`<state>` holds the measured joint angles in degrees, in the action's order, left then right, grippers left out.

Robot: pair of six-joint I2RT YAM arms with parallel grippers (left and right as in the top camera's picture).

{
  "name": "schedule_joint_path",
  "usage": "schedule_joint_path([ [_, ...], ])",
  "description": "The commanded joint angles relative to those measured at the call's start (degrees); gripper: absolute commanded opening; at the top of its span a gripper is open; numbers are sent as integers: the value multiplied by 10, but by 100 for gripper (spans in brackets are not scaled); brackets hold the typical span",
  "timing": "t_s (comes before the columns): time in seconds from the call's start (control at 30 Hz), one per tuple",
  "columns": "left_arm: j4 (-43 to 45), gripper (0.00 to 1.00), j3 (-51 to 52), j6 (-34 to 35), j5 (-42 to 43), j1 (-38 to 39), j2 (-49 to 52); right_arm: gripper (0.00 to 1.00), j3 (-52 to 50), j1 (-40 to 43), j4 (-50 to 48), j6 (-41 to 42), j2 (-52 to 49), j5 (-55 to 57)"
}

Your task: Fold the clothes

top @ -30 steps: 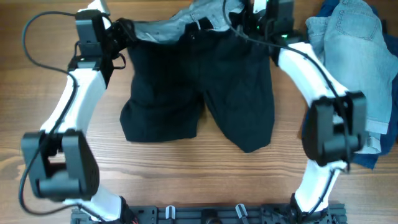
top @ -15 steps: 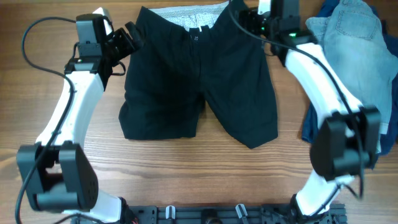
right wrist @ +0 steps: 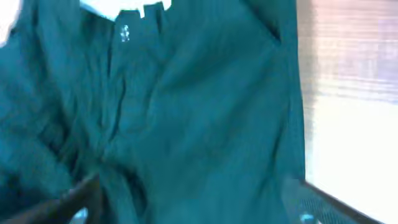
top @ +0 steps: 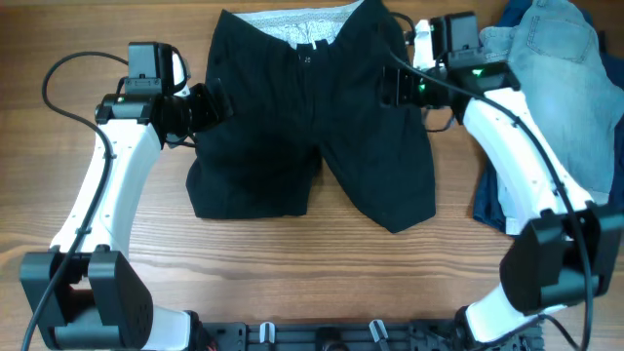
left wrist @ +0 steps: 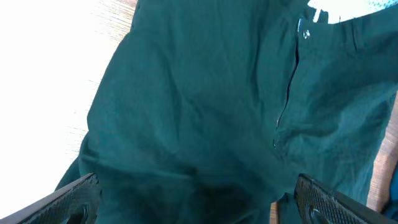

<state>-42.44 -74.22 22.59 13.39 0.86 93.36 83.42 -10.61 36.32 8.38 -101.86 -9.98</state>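
Slack is my worry: the black shorts (top: 312, 127) lie spread flat mid-table (top: 292, 283), waistband on their far edge. My left gripper (top: 210, 105) hangs over their left side seam and my right gripper (top: 390, 88) over their right hip, both with jaws spread wide and holding nothing. If I pinch only the top layer, or bite at uneven heights, I judge the fold will skew or bunch. A wide right-arm swing could also drag the denim shorts (top: 551, 88) piled just right of them.

No legible txt, brands or nos. on black shorts (top: 292, 146) or elsewhere.
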Motion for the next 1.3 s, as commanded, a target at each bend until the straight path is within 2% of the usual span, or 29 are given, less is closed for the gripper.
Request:
schedule_joint_path([
  [0.0, 1, 100, 0, -14, 5, 0, -6, 89, -15, 2, -114, -24, -46, 11],
  [0.03, 4, 99, 0, -14, 5, 0, -6, 89, -15, 2, -159, -22, -66, 3],
  [0.13, 13, 99, -4, -29, 7, 1, -6, 80, -15, 1, -177, 0, -84, -47],
  [0.23, -43, 99, -69, -29, 7, 2, -6, 80, 35, -4, -96, 0, -77, -86],
  [0.3, -60, 99, -121, -29, 7, 3, -6, 83, 101, -8, -24, -33, -76, -92],
  [0.43, -36, 99, -176, -28, -36, 34, -3, 81, 246, -10, 61, -58, -76, -110],
  [0.53, -48, 99, -175, -16, -47, 38, 5, 77, 270, -25, 12, -68, -77, -108],
  [0.77, -107, 100, -175, -7, -58, 38, 4, 78, 279, -107, -128, -72, -132, -50],
  [1.1, -143, 100, -175, 4, -64, 38, -89, 77, 302, -124, -183, -49, -308, -52],
  [1.27, -155, 100, -175, 4, -89, 38, -97, 68, 302, -130, -179, -50, -357, -10],
])
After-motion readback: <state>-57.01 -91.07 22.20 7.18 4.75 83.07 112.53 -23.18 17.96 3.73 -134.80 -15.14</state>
